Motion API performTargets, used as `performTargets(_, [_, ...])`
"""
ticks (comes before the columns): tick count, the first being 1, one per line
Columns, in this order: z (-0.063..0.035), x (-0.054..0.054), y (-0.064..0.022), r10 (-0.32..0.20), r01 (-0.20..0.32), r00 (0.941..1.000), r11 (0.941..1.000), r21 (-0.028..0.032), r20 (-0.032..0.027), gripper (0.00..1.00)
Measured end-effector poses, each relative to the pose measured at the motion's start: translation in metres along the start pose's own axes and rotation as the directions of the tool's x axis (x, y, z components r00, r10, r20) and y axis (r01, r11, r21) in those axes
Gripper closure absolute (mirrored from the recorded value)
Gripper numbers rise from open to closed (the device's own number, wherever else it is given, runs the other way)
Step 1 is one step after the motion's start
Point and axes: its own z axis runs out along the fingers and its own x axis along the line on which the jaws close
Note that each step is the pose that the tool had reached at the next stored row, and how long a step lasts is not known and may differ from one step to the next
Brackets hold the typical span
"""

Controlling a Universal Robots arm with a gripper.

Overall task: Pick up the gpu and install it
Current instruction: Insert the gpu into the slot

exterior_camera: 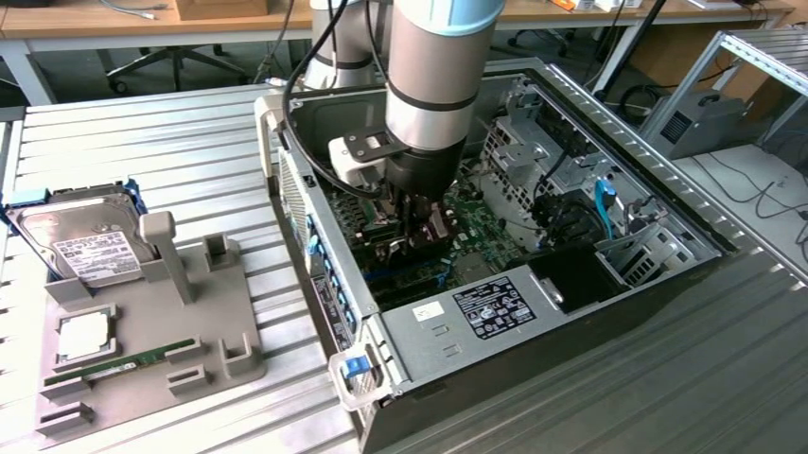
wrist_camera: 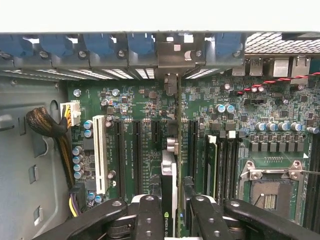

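- The arm (exterior_camera: 430,85) comes pretty much straight down into the open PC case (exterior_camera: 505,246), wrist vertical, and its gripper (exterior_camera: 417,232) sits low over the motherboard (exterior_camera: 486,236).
- In the wrist view the gripper (wrist_camera: 172,210) has its two black fingers (wrist_camera: 150,215) pinching the gpu (wrist_camera: 170,185) from either side. The card stands on edge between them, running toward the case's rear slot wall.
- The gpu's far end reaches up to the grey bracket area (wrist_camera: 175,55) next to the blue slot clips (wrist_camera: 142,45), and the card lines up with the black expansion slots (wrist_camera: 135,150) on the board. Can't tell if it's fully seated.
- Readable stuff: a green and white logo patch on the card's edge near the fingers, looks like NVIDIA, but the rest is cut off.
- There's a black label (exterior_camera: 495,307) on the case's metal cover, text too small to read.
- Outside the case, a grey fixture tray (exterior_camera: 151,331) on the slatted tabletop holds a hard drive (exterior_camera: 82,241) at its far corner and a memory stick (exterior_camera: 120,364) near its front edge.
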Motion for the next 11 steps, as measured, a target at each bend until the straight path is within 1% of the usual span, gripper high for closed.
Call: performTargets(11, [0.0025,0.0,0.0002,0.0,0.0,1.0,1.0,0.0002,0.0004,0.74])
